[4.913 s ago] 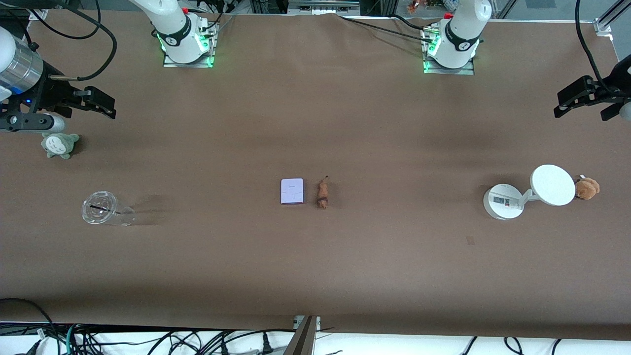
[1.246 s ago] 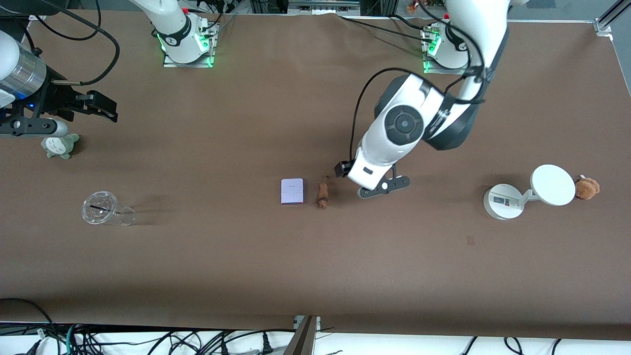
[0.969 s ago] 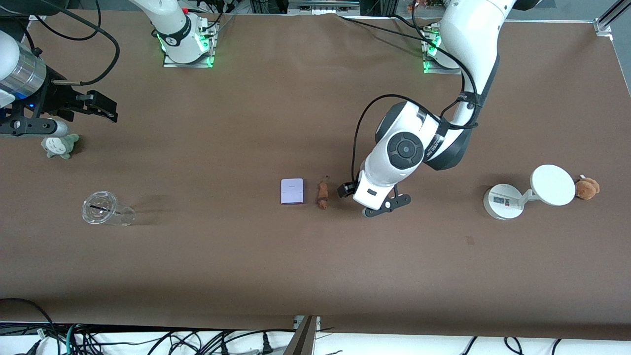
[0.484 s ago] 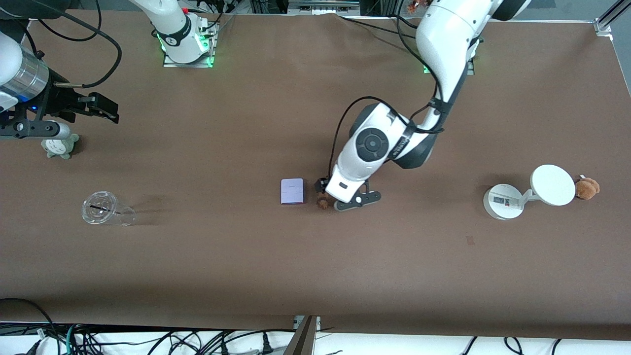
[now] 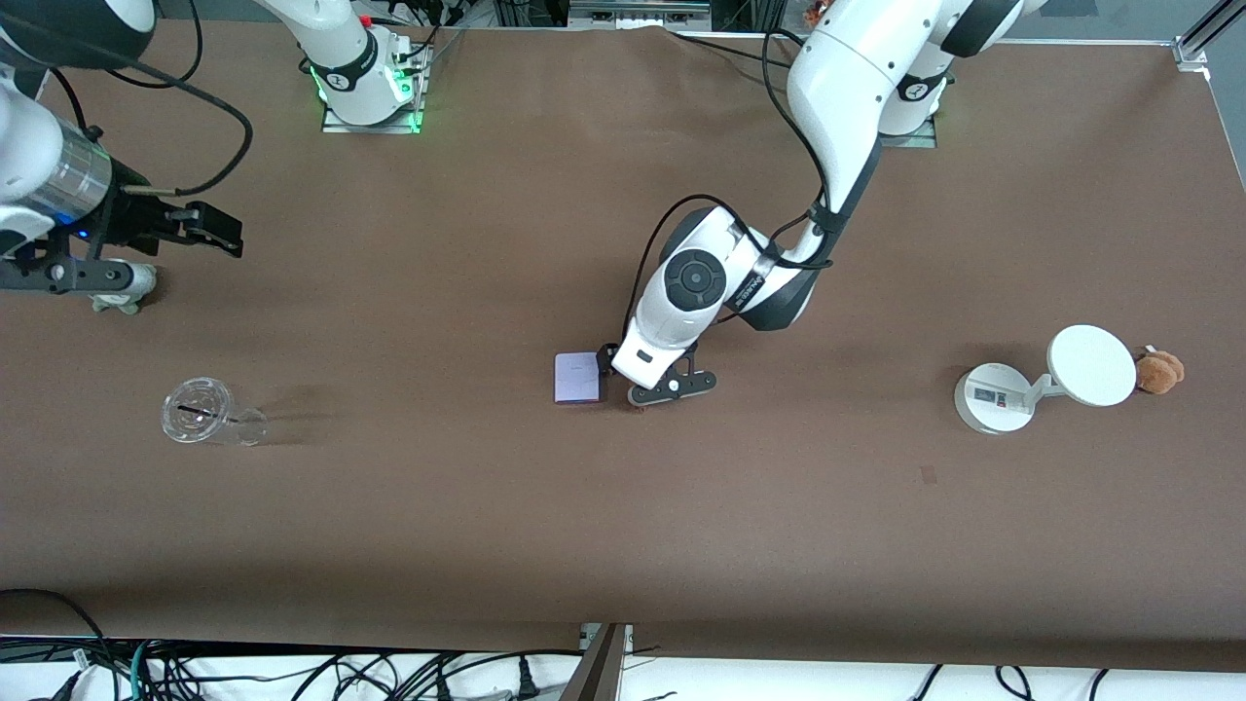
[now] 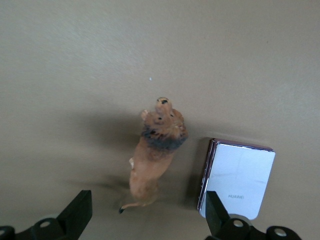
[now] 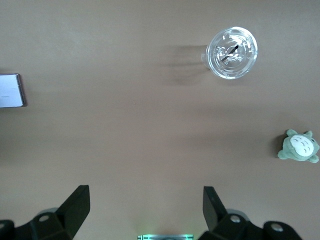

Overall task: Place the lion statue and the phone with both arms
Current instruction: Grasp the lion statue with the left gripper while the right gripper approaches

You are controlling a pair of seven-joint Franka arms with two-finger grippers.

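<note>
Lower the spread left gripper (image 6: 145,220) squarely astride the lion statue (image 6: 153,159), clear of the phone (image 6: 237,179), right gripper (image 7: 142,210) waiting spread.

Table (image 5: 623,526): brown covering.
Middle: phone (image 5: 576,378) flat, lion statue (image 6: 154,159) just beside it.
Right arm's end: clear cup (image 5: 206,413), grey-green plush (image 7: 299,146).
Left arm's end: white round-based device (image 5: 1001,395), tan plush (image 5: 1160,371).

We see the reddish-brown lion statue (image 6: 154,159) lying between our left gripper's (image 6: 146,220) spread fingers, the pale lavender phone (image 6: 238,178) flat just beside it.
</note>
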